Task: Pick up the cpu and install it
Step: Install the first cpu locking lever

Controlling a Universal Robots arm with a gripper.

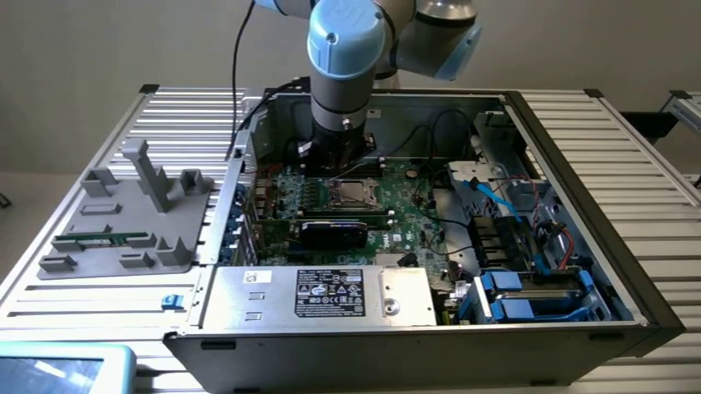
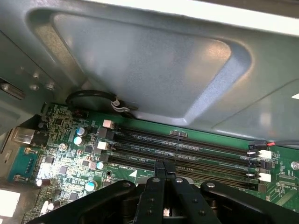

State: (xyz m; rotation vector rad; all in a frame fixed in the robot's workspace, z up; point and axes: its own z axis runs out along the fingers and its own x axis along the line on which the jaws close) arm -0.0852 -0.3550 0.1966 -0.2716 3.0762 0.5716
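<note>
The cpu (image 1: 353,194), a silvery-grey square, lies flat inside the socket's metal frame on the green motherboard (image 1: 411,226) within the open computer case. My gripper (image 1: 332,170) hangs on the arm just beyond the socket, toward the back wall of the case, low over the board. In the wrist view my gripper (image 2: 164,167) is shut, its black fingertips pressed together with nothing visible between them. They hover over the row of long black memory slots (image 2: 187,151), with the case's grey metal wall (image 2: 140,60) close behind.
A grey fixture tray (image 1: 121,222) on the exterior view's left carries a green memory stick (image 1: 104,240). A power supply box (image 1: 318,295) fills the case front. Blue drive cages (image 1: 526,295) and cables (image 1: 493,197) crowd the exterior view's right. A black cable (image 2: 93,97) loops near the slots.
</note>
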